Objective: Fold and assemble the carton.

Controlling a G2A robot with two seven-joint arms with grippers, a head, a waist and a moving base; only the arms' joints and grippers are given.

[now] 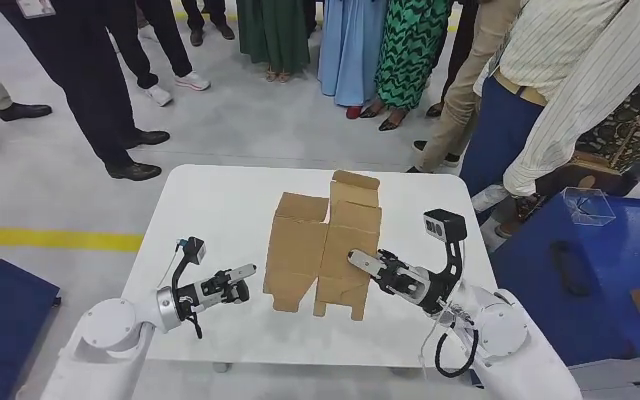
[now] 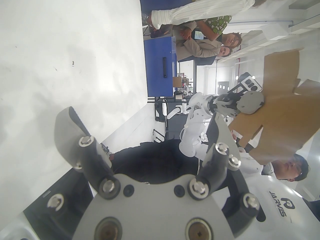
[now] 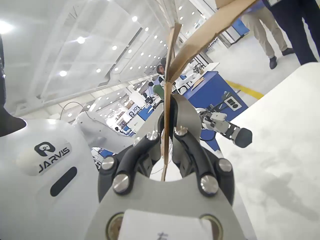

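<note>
- Top view, left: the left end effector [image 1: 243, 281] hangs wide open and empty, just beside the carton [image 1: 300, 250].
- Middle: the carton is mostly flat, seemingly raised off the surface [image 1: 210, 215]; nearly all folding remains.
- Right: the right end effector [image 1: 358, 261] is clamped on the carton's edge.

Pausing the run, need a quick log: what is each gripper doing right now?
Left gripper: open, holding nothing.
Right gripper: closed on an edge of the carton.
</note>
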